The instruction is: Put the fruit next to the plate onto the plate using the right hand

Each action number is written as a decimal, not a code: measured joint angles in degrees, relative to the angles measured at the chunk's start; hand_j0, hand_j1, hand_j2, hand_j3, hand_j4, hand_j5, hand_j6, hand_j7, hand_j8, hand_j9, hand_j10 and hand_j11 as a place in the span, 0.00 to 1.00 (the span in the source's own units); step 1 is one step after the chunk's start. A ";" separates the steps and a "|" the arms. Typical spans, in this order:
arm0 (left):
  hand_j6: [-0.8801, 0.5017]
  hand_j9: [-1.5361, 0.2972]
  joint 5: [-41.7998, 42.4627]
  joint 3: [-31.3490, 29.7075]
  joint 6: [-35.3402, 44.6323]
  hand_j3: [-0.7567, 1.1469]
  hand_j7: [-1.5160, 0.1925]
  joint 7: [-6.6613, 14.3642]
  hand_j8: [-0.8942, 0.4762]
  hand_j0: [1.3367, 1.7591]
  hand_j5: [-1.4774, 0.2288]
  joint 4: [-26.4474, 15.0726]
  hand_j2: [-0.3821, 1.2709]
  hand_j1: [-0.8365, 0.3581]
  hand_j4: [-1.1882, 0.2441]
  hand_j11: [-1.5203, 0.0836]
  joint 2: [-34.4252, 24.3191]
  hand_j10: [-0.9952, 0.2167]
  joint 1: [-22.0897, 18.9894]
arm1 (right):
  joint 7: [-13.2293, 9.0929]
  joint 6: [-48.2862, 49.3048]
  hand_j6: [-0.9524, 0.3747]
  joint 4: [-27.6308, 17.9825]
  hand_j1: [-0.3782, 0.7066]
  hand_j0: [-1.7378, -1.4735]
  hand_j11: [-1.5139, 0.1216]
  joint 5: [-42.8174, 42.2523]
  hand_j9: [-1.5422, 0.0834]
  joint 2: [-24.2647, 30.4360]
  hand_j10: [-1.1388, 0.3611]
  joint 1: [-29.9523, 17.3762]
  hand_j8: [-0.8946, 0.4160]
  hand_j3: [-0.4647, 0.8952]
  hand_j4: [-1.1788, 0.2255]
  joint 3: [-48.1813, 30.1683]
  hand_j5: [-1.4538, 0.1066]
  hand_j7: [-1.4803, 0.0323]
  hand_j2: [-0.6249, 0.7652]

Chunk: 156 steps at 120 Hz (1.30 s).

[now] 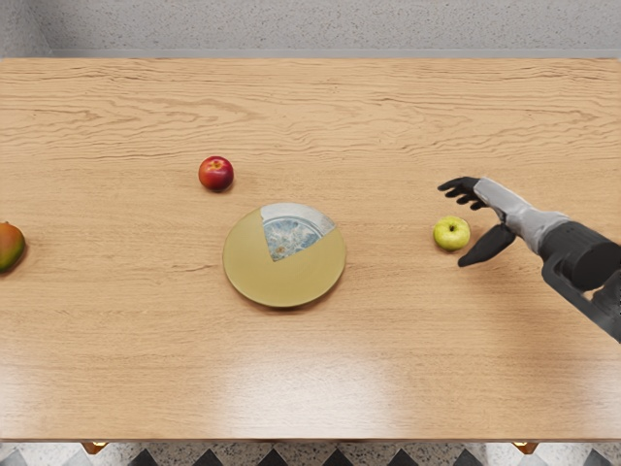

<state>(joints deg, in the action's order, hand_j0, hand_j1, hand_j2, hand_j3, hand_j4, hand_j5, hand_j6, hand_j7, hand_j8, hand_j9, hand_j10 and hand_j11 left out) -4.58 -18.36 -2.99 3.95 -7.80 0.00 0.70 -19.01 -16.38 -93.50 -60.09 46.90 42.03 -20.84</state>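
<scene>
Right robot hand [497, 206], fingers [456, 186] spread and nothing held, is poised just beside the green apple [451, 233] on the table [388, 369], thumb low and fingers high, apparently so the fruit can be enclosed and carried to the plate [247, 277], well apart at centre.

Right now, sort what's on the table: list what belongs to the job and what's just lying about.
In the job:
right hand, fingers open beside the green apple
plate

Lying about:
red apple, untouched, though nearer the plate
mango at the left edge
</scene>
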 joint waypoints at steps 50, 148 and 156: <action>0.46 0.66 0.00 0.00 0.00 0.40 0.70 0.00 0.47 0.76 0.68 -0.01 0.26 0.75 0.66 0.75 0.00 0.62 0.00 | -6.03 -3.20 0.46 1.28 0.40 0.30 0.65 -1.02 0.67 -3.32 0.53 0.97 0.42 0.34 0.59 0.46 0.65 0.68 0.40; 0.46 0.66 0.00 0.00 0.00 0.40 0.70 0.00 0.47 0.76 0.68 0.00 0.26 0.75 0.66 0.75 0.00 0.62 0.00 | -5.61 -6.45 0.40 4.68 0.48 0.30 0.60 -5.40 0.62 -7.81 0.48 -1.40 0.37 0.34 0.54 1.24 0.59 0.62 0.39; 0.46 0.66 0.00 0.00 0.00 0.40 0.70 0.00 0.47 0.76 0.68 -0.01 0.26 0.75 0.66 0.75 0.00 0.62 0.00 | -5.62 -6.46 0.39 4.74 0.50 0.30 0.58 -5.43 0.60 -7.72 0.47 -1.42 0.36 0.34 0.53 1.24 0.57 0.61 0.39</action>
<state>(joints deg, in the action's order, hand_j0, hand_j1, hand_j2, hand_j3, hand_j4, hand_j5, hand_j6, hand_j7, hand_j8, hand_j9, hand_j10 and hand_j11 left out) -4.58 -18.36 -2.99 3.95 -7.81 0.00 0.70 -24.62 -22.84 -88.76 -65.52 39.17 40.61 -19.60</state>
